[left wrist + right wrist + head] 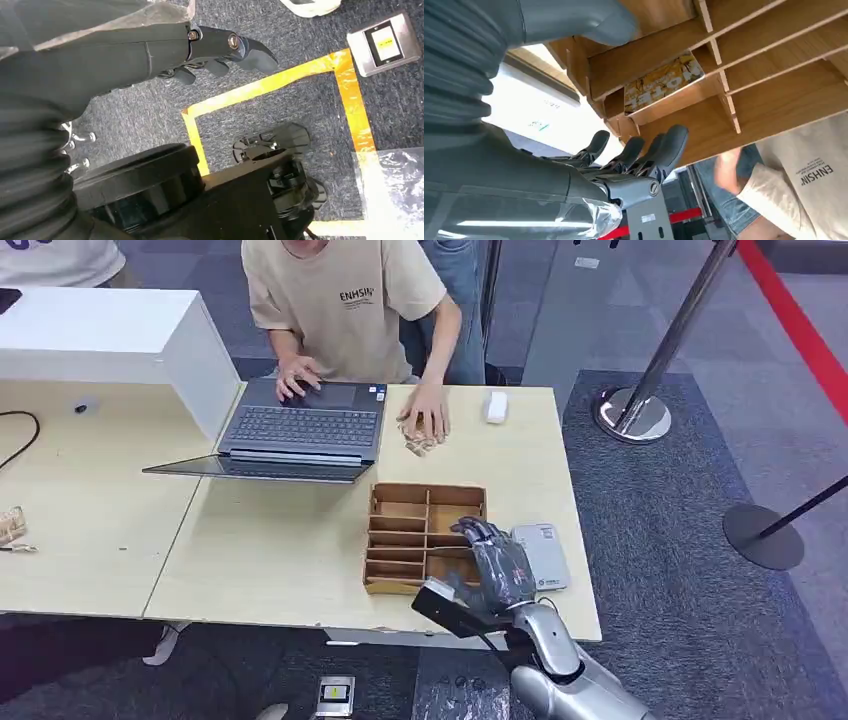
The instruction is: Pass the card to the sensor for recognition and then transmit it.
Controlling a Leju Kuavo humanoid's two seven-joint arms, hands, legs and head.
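Right hand (497, 565) sits over the right-hand column of the wooden organizer (400, 498), at the near right part of the bench (270, 560). Its fingers (664, 150) are apart and only slightly curled, nothing held between them, thumb (609, 22) lying against the organizer's wood. Card (663, 82) (yellow print, lettering too blurred to read) stands on edge in one compartment of the organizer, close to the fingertips but not touching them as far as the right wrist view shows. Grey sensor (541, 555), a flat box, lies on the bench just right of the organizer, partly covered by the hand in the head view. Left hand (220, 47) hangs over dark carpet (300, 95) with yellow tape lines (260, 87); its fingers are curled in loosely and carry nothing. A silver floor box (384, 44) with a small screen lies on the carpet near the tape corner. Across the bench a person in a beige T-shirt (345, 300) has one hand on an open laptop (300, 425) and the other flat on the bench beside it. A small white object (495, 406) lies near the far right edge; a white box (110, 335) stands at far left.
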